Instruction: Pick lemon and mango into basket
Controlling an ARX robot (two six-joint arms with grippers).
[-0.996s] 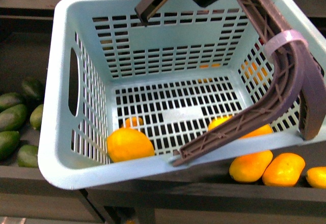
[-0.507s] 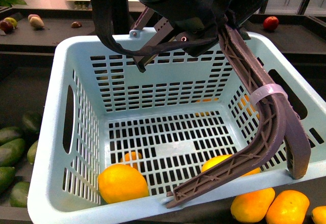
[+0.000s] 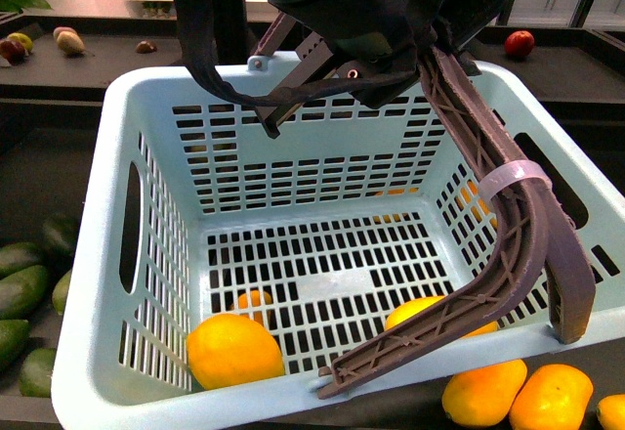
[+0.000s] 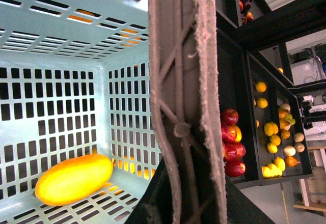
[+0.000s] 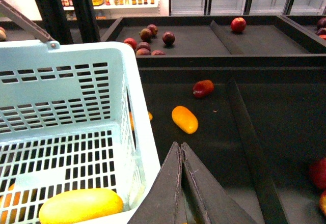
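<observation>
Green fruits point(image 3: 21, 288) are seen at far left on the dark display shelf point(image 5: 214, 132). The basket point(image 3: 98, 254) is held up by its handles point(image 3: 518, 244), bound with a white zip tie point(image 3: 510, 178); the left end effector is closed on the handles. The mango point(image 3: 234, 350) is lying inside on the slotted floor, near the front left corner. The lemon cannot be identified. Orange fruits point(image 3: 518, 391) are seen below the basket at right. The right end effector point(image 5: 181, 147) is pressed together, empty, just beside the basket wall.
</observation>
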